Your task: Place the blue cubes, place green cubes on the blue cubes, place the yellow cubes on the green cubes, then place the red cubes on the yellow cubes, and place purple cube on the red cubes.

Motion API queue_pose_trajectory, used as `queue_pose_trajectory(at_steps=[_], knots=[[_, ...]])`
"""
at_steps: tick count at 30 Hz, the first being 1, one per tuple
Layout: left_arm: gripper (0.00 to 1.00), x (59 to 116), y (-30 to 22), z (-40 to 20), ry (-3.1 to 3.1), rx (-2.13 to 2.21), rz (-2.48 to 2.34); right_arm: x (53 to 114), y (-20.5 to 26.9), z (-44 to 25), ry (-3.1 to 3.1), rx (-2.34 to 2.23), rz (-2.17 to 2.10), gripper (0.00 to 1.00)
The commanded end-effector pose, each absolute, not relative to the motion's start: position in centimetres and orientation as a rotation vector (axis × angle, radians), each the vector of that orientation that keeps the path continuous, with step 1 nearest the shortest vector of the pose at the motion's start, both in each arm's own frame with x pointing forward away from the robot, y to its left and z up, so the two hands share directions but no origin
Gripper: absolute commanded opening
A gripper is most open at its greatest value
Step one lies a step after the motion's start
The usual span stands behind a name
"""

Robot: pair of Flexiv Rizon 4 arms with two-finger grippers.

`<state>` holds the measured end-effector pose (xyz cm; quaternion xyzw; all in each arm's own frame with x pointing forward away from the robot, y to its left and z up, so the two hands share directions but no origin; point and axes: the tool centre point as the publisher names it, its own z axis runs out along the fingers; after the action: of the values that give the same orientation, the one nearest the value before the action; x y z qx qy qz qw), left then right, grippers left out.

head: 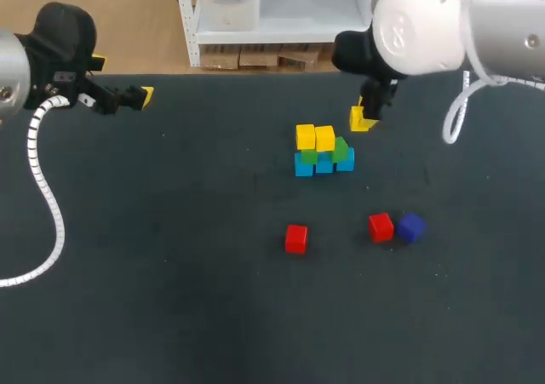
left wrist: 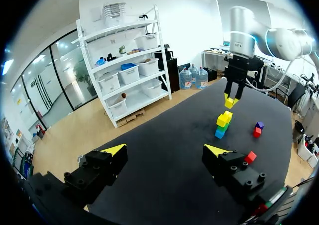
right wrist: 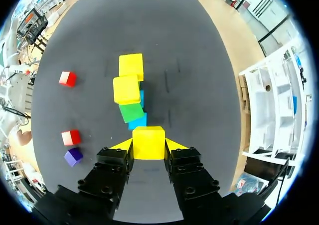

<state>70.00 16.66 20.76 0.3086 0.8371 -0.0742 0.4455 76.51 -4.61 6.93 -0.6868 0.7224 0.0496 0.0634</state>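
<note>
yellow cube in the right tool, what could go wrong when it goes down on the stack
1. The only bare green cube sits right beside a placed yellow cube. The right tool or its held yellow cube may knock that neighbour off on the way down.
2. Released off-centre, the cube might slide off the green one and fall to the table.

The block stack (head: 322,150) stands mid-bench (head: 170,299), and the right hand (head: 368,111), gripping a yellow cube (head: 363,122), hangs close over the stack's far right end, crowding that side. Nearer the front, a lone red cube (head: 295,238) sits well apart from a second red cube (head: 381,226) and the purple cube (head: 410,227) just beside it, leaving a free lane between them. The bench's left half offers free passage, with the left hand (head: 128,97) far off at its back left edge
</note>
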Motion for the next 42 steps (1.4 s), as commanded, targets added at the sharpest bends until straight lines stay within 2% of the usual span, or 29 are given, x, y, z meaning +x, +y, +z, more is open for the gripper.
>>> queue_pose_trajectory(at_steps=[1,42], knots=[[1.0,70.1,17.1,20.7,2.066,0.776,-0.203,77.1,-4.1,6.6,2.194,-2.084,0.171,0.0],[1.0,70.1,17.1,20.7,2.066,0.776,-0.203,75.1,-2.0,4.9,2.139,-2.181,0.16,0.0]])
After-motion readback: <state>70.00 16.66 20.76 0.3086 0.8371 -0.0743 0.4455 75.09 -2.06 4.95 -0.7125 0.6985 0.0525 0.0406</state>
